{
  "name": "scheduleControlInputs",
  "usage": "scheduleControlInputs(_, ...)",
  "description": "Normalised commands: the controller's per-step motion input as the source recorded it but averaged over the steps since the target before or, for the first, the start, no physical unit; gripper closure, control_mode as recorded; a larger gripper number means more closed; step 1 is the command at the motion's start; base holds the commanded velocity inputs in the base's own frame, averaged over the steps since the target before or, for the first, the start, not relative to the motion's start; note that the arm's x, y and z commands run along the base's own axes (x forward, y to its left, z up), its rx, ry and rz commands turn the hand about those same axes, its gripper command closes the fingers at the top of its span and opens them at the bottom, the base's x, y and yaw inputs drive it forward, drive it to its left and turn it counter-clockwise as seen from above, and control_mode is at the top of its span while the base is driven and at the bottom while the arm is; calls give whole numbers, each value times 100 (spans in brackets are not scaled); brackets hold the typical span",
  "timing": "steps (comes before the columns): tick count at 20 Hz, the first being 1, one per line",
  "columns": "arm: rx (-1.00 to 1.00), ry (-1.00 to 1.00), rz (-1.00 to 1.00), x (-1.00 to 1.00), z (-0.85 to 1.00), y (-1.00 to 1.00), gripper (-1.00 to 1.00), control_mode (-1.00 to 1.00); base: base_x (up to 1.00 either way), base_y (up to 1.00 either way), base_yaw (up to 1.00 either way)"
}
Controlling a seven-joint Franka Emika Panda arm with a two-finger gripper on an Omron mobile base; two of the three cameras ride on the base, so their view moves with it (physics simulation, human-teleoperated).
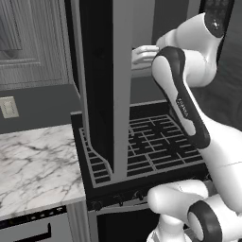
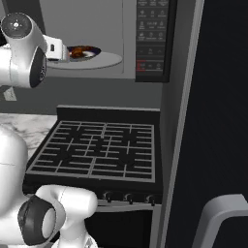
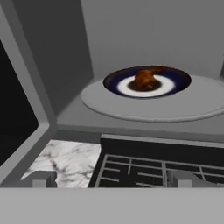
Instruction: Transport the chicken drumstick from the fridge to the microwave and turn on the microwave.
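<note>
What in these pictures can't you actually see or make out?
- Microwave button labels: too small and blurred in the right base view.
- Gripper fingertips: in the left base view, hidden behind the open microwave door.
- Drumstick: its shape is blurred in the hand view; in the right base view the arm partly covers its plate.
- Stove knobs: dark, markings unreadable.

From my seat behind the arm (image 1: 182,106), its white links rise from the lower right and bend up toward the microwave's open door (image 1: 101,90), a tall dark panel in a pale frame seen edge-on. The hand (image 1: 143,56) reaches in past that door's edge; I cannot see its fingertips. Below the hand lies the black stove (image 1: 151,146) with its grates. Well off to the hand's left sits a marble counter (image 1: 35,165), with a wall outlet (image 1: 8,107) above it.
</note>
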Motion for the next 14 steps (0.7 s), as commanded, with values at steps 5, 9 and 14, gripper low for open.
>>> scheduleControlInputs(5, 4, 0, -3, -63, 0, -11, -100, -100, 0, 0, 0)
scheduleControlInputs(9, 4, 0, -2, -62, 0, -12, -100, -100, 0, 0, 0)
scheduleControlInputs(14, 5, 0, -1, -62, 0, -12, -100, -100, 0, 0, 0)
